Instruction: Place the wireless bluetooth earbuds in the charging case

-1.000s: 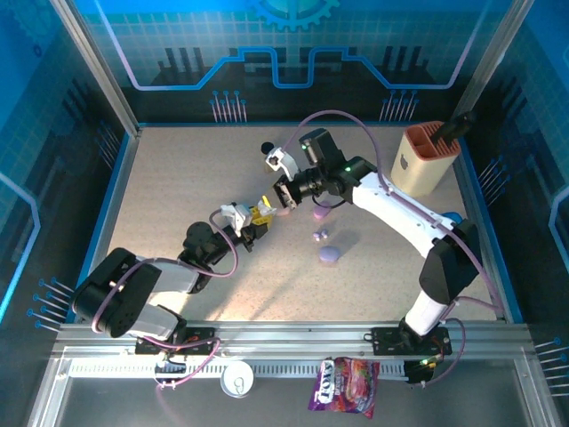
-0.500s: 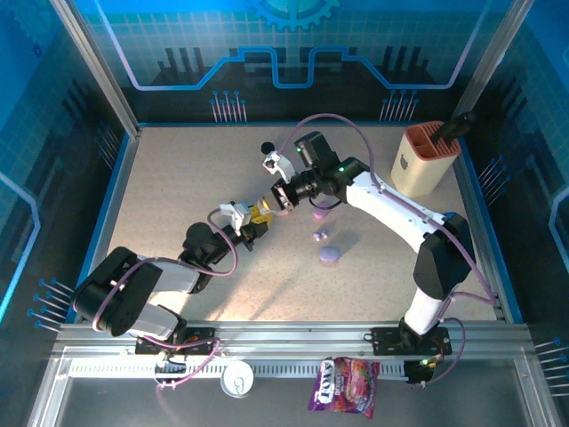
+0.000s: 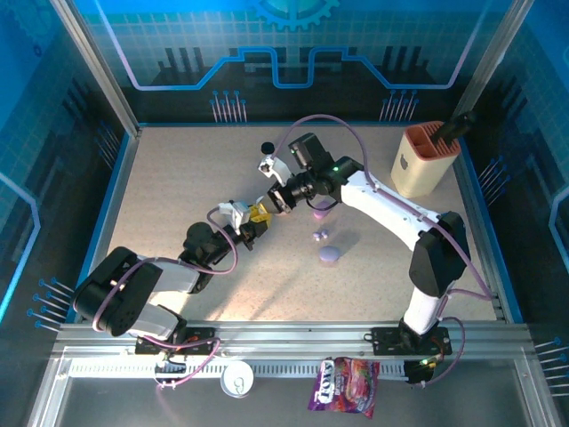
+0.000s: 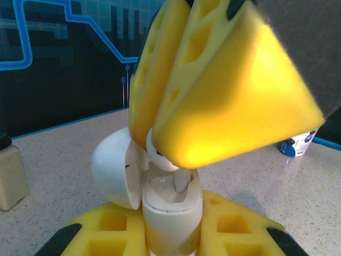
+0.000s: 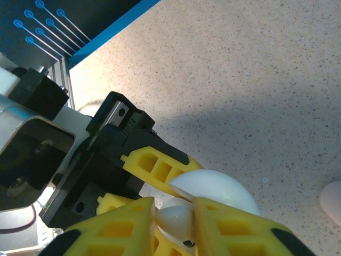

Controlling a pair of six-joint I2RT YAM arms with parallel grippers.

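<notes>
Left wrist: the left claw clamps an open white pebble-shaped plastic charging case. A white wireless earbud stands stem-down inside the case.

Right wrist: the right claw pinches the earbud just above the case.

Top: well right of the case, a tan plastic holder on the speckled counter bears an Apple logo.

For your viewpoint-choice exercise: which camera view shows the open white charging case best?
Left wrist view: the white charging case stands centred, lid open, interior visible. The right wrist view catches its domed lid; in the top external view it is too small to make out.
</notes>
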